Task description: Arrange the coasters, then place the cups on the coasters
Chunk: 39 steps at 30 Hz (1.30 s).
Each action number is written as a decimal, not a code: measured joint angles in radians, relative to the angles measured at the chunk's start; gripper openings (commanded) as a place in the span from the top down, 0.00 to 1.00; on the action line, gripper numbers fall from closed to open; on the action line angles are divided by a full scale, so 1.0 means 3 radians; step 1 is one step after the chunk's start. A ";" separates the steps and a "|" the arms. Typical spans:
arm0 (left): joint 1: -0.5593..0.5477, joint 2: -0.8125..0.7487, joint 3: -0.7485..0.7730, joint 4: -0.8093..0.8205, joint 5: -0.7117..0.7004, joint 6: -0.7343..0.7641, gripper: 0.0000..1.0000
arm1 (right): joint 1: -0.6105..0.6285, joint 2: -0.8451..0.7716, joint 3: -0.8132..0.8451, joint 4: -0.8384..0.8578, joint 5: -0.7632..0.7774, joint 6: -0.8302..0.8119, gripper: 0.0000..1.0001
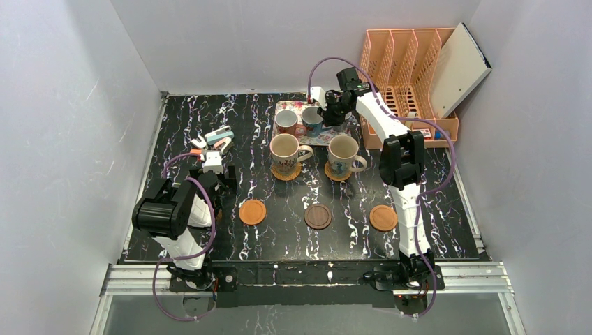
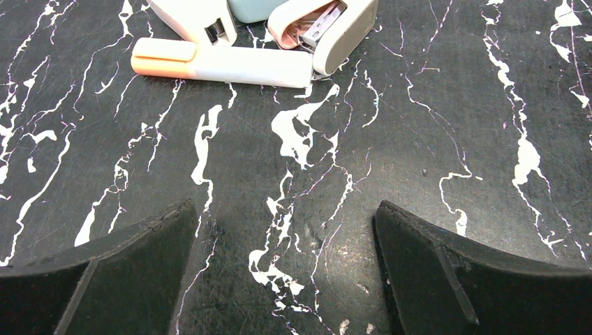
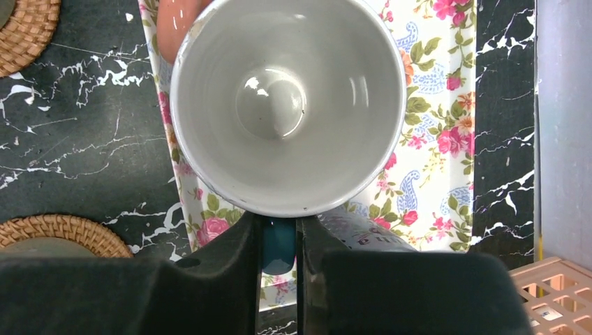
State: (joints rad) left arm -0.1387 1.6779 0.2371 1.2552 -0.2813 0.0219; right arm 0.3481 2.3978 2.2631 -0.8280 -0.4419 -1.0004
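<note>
On the floral tray [image 1: 328,136] stand a blue cup [image 1: 312,120] and a white cup with a reddish handle [image 1: 286,120]. My right gripper [image 1: 328,115] is over the tray, its jaws shut on the blue cup's teal handle [image 3: 279,244]; that cup's pale inside [image 3: 286,105] fills the right wrist view above the right gripper [image 3: 279,230]. Two cream cups [image 1: 286,150] [image 1: 343,153] sit on woven coasters [image 1: 286,172] [image 1: 336,172]. Two smooth orange coasters [image 1: 252,212] [image 1: 382,218] and a dark brown coaster [image 1: 317,216] lie bare. My left gripper [image 1: 213,164] [image 2: 286,230] is open over the table.
A stapler [image 2: 328,28], a highlighter [image 2: 223,63] and other small desk items lie just beyond the left gripper. An orange file rack [image 1: 412,77] with a white board stands at the back right, close to the tray. A whitish printed object [image 3: 370,234] sits beside the right finger.
</note>
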 measured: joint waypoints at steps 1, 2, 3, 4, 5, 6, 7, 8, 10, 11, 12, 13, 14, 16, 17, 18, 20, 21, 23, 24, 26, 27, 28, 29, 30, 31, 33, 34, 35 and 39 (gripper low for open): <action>0.0000 0.0000 0.0000 0.0000 0.0000 0.0000 0.02 | 0.0001 0.0000 0.0000 0.0005 -0.0004 0.0014 0.99; 0.0000 0.0000 0.0000 0.0000 0.0000 0.0000 0.02 | 0.0001 0.0000 0.0000 0.0009 -0.0006 0.0028 0.99; 0.0000 0.0000 0.0000 0.0000 0.0000 0.0000 0.02 | 0.0001 0.0000 0.0000 0.0017 -0.0008 0.0048 0.99; 0.0000 0.0000 0.0000 0.0000 0.0000 0.0000 0.02 | 0.0001 0.0000 0.0003 0.0023 -0.0010 0.0071 0.99; 0.0000 0.0000 0.0000 0.0000 0.0000 0.0000 0.02 | 0.0001 0.0000 0.0019 0.0024 -0.0009 0.0106 0.99; 0.0000 0.0000 0.0000 0.0000 0.0000 0.0000 0.02 | 0.0001 0.0003 0.0037 0.0027 -0.0011 0.0144 0.99; 0.0000 0.0000 0.0000 0.0000 0.0000 0.0000 0.02 | 0.0001 0.0003 0.0069 0.0029 -0.0018 0.0196 0.99; 0.0000 0.0000 0.0000 -0.0001 0.0000 0.0000 0.02 | 0.0001 0.0003 0.0109 0.0039 -0.0024 0.0251 0.99; 0.0000 0.0000 0.0000 0.0000 0.0000 0.0000 0.02 | 0.0001 0.0001 0.0203 0.0095 -0.0032 0.0380 0.99; 0.0000 0.0000 0.0000 0.0000 0.0000 0.0001 0.02 | 0.0001 0.0001 0.0251 0.0145 -0.0032 0.0451 0.99; 0.0000 0.0000 0.0000 0.0000 0.0000 0.0000 0.02 | 0.0001 -0.0001 0.0287 0.0186 -0.0031 0.0500 0.99; 0.0000 0.0000 0.0000 0.0000 0.0000 0.0000 0.02 | 0.0001 -0.0011 0.0327 0.0261 -0.0027 0.0585 0.99; 0.0000 0.0000 0.0000 0.0000 0.0000 0.0000 0.02 | 0.0001 -0.0028 0.0340 0.0306 -0.0019 0.0637 0.99; 0.0000 0.0000 0.0000 0.0000 0.0000 0.0000 0.02 | 0.0001 -0.0090 0.0343 0.0381 0.0013 0.0754 0.99; 0.0000 0.0000 0.0000 0.0000 0.0000 0.0000 0.02 | 0.0001 -0.0132 0.0343 0.0402 0.0038 0.0806 0.99; 0.0000 0.0000 0.0000 0.0000 0.0000 0.0000 0.02 | 0.0001 -0.0177 0.0343 0.0418 0.0070 0.0852 0.99; 0.0000 0.0000 0.0000 0.0000 0.0000 0.0000 0.02 | 0.0001 -0.0296 0.0338 0.0448 0.0148 0.0923 0.99; 0.0000 0.0000 0.0000 0.0000 0.0000 0.0000 0.02 | 0.0001 -0.0375 0.0322 0.0463 0.0195 0.0954 0.99; 0.0000 0.0000 0.0000 0.0000 0.0000 0.0000 0.02 | 0.0001 -0.0584 0.0216 0.0504 0.0291 0.0985 0.99; 0.0000 0.0000 0.0000 0.0000 0.0000 0.0000 0.02 | 0.0001 -0.0685 0.0164 0.0504 0.0328 0.0994 0.99; 0.0000 0.0000 0.0000 0.0000 0.0000 0.0000 0.02 | 0.0000 -0.1038 -0.0075 0.0514 0.0434 0.1016 0.99; 0.0000 0.0000 0.0000 0.0000 0.0000 0.0000 0.02 | 0.0000 -0.1133 -0.0132 0.0506 0.0462 0.1020 0.99; 0.0000 0.0000 0.0000 0.0000 0.0000 0.0000 0.02 | -0.0001 -0.1306 -0.0262 0.0520 0.0512 0.1031 0.99; 0.0000 0.0000 0.0000 0.0000 0.0000 0.0000 0.02 | -0.0004 -0.1476 -0.0404 0.0544 0.0563 0.1036 0.99; 0.0000 0.0000 0.0000 0.0000 0.0000 0.0000 0.02 | -0.0006 -0.1687 -0.0598 0.0562 0.0618 0.1044 0.99; 0.0000 0.0000 0.0000 0.0000 0.0000 0.0000 0.02 | -0.0009 -0.1888 -0.0762 0.0549 0.0674 0.1052 0.99; 0.0000 0.0000 0.0000 0.0000 0.0000 0.0001 0.02 | -0.0019 -0.2219 -0.1022 0.0528 0.0769 0.1057 0.99; 0.0000 0.0000 0.0000 0.0000 0.0000 0.0000 0.02 | -0.0025 -0.2389 -0.1148 0.0507 0.0823 0.1057 0.99; 0.0000 0.0000 0.0000 0.0000 0.0000 0.0000 0.02 | -0.0033 -0.2543 -0.1255 0.0473 0.0876 0.1061 0.99; 0.0000 0.0000 0.0000 0.0000 0.0000 0.0000 0.02 | -0.0071 -0.3063 -0.1606 0.0334 0.1072 0.1094 0.99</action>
State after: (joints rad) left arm -0.1387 1.6779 0.2371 1.2552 -0.2813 0.0219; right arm 0.3267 1.4788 1.7813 -0.7277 -0.1204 -0.6724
